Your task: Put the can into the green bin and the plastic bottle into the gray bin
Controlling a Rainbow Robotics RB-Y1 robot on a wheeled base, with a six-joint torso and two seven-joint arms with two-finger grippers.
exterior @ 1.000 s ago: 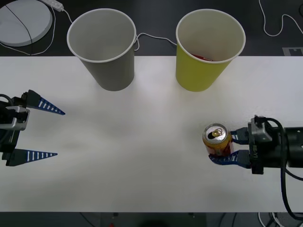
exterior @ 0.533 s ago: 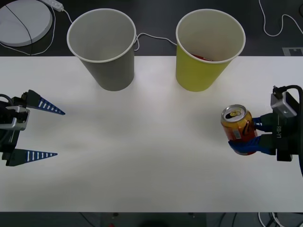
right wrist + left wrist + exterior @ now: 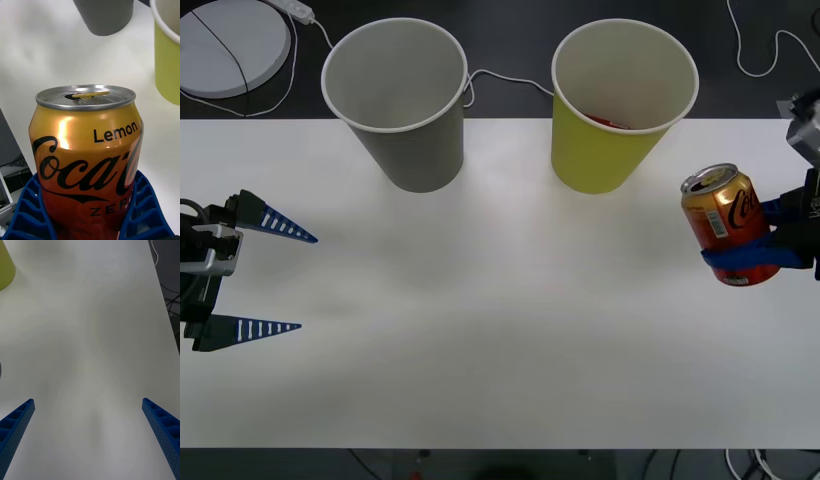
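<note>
Right wrist view reads Lemon on the can (image 3: pixel 85 150), right fingers (image 3: pixel 26 210) clamping it, left fingers (image 3: pixel 275 225) wide

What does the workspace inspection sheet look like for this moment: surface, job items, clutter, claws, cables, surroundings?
Surface: white table, bare in the middle.
Can: orange can, tilted, lifted, gripped near its base at the table's right edge, beside the green cup.
Green cup: green cup upright at the far edge; something red inside, unclear what.
Gray cup: gray cup upright, left of the green one.
Bottle: nothing seen.
Clutter: nothing seen on the table.
Claws: right claw shut on the can; left claw open, over the table's left edge.
Cables: white cable running behind the cups.
Surroundings: dark floor, white round disc far left.
</note>
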